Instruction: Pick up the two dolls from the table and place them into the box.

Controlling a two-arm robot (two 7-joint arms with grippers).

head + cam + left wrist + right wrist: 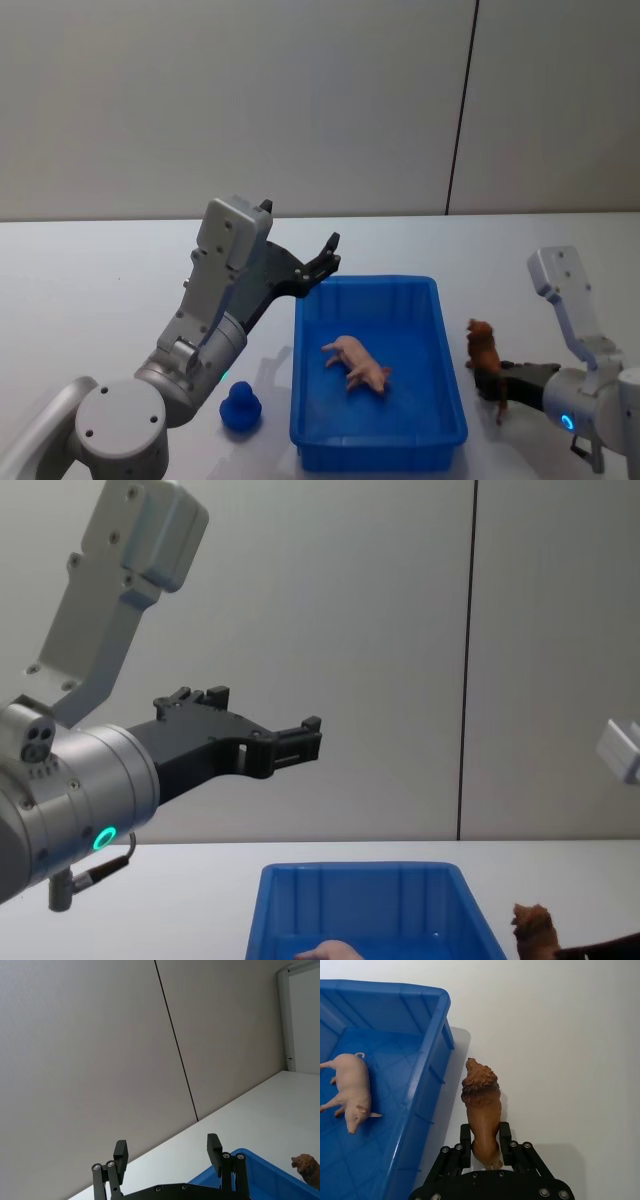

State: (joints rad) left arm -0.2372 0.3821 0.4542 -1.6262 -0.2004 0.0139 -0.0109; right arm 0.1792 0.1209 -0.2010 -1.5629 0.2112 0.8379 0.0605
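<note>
Clearance matters most: the right end effector (485, 1136), clamped on the lion doll's (481, 1095) rump just beside the blue box (437, 1025) holding the pig doll (352, 1090), should rise above the rim before crossing, while the left end effector (167, 1147) hangs open, raised.

Lion figure (481, 1100): hindquarters visible between right gripper (485, 1130) fingers (465, 1142); in chest view, body cut by bottom edge, head alone clear. Pig figure (351, 1095), across blue bin (432, 1045) wall from those fingers: feet cut by picture edge; chest view catches mere sliver. Bin side farthest from fingers cropped. In left wrist view, beyond left gripper (167, 1145) fingertip, lion half cropped.
</note>
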